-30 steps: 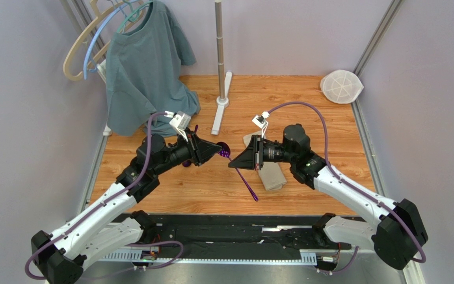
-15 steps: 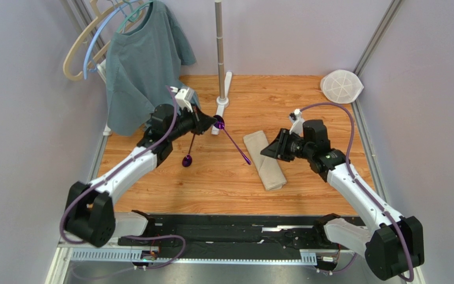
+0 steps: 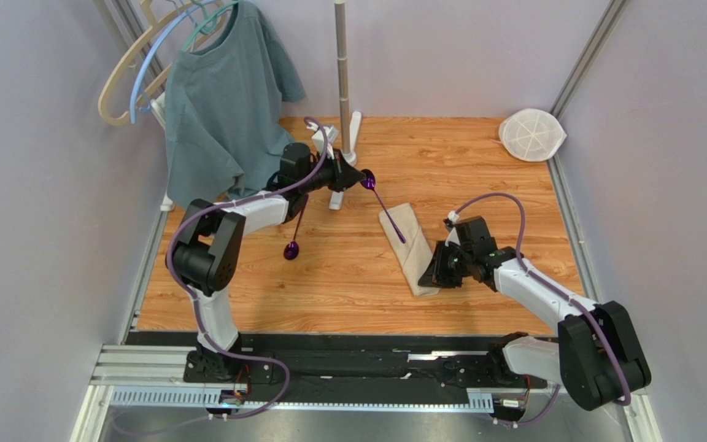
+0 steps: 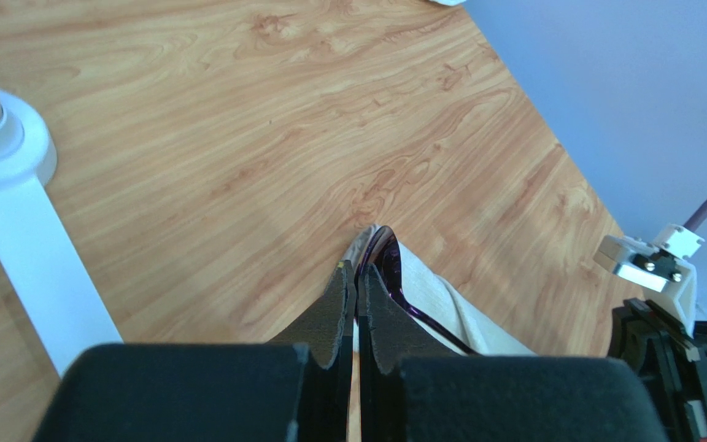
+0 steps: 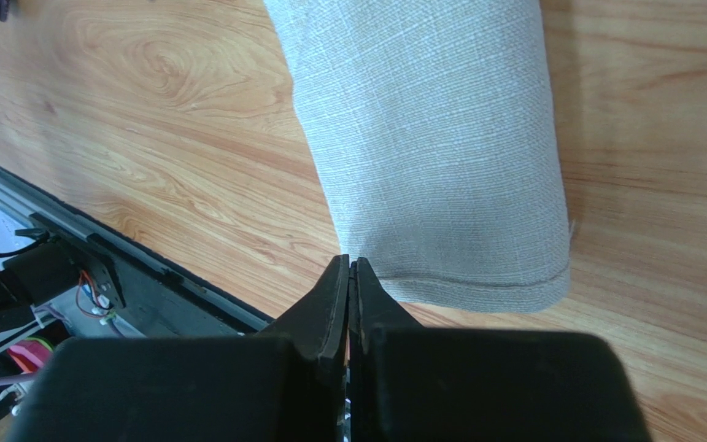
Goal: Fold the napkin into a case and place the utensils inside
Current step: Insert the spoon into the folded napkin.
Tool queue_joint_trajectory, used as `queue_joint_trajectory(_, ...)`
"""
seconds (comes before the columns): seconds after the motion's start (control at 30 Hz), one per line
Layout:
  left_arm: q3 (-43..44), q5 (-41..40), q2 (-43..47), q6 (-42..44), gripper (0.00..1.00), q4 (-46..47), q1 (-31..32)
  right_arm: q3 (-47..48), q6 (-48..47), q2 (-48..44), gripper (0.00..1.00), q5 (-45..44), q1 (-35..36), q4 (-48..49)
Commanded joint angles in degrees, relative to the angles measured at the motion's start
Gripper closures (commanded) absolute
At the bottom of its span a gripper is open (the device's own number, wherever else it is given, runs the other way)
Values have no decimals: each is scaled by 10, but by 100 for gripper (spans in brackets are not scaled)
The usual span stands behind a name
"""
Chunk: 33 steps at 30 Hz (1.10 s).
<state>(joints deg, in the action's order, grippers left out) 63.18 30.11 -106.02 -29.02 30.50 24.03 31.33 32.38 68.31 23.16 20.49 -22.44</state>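
Top external: right tool [image 5: 349,262] closed, tips at near end of case [image 3: 419,262], middle of worktop [image 3: 477,175]. Left of it, loose spoon [image 3: 291,250] lies flat. Left tool [image 3: 363,180] clamped on second spoon [image 3: 387,210] by bowl, handle tip over case's far end.

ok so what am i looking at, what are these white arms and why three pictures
These are two robot arms bolted to the near edge of a wooden table. The wide picture looks down from above and behind them. The other two come from small cameras on each wrist, so each shows its own hand up close. The left hand is shut on a purple spoon near its bowl, with the handle slanting over a folded napkin. The right hand is shut at the napkin's near corner; whether it pinches the cloth is unclear. A second spoon lies on the wood. At the back are a T-shirt on hangers, a white stand and a mesh disc.
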Motion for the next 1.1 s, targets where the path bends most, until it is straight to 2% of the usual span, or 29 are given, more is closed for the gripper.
queue_joint_trajectory(0.0, 58, 17, -21, 52, 100, 34, 6, -1, -14, 5, 100, -29, 2, 24)
queue_joint_trajectory(0.47, 106, 22, -91, 57, 100, 15, 9, -21, -16, -43, 100, -52, -6, -17)
queue_joint_trajectory(0.8, 170, -3, -140, 48, 100, -28, 25, -34, -16, -7, 100, -54, -34, 0)
queue_joint_trajectory(1.07, 170, -15, -157, 25, 100, -32, 36, -37, -14, -8, 100, -49, -35, 6)
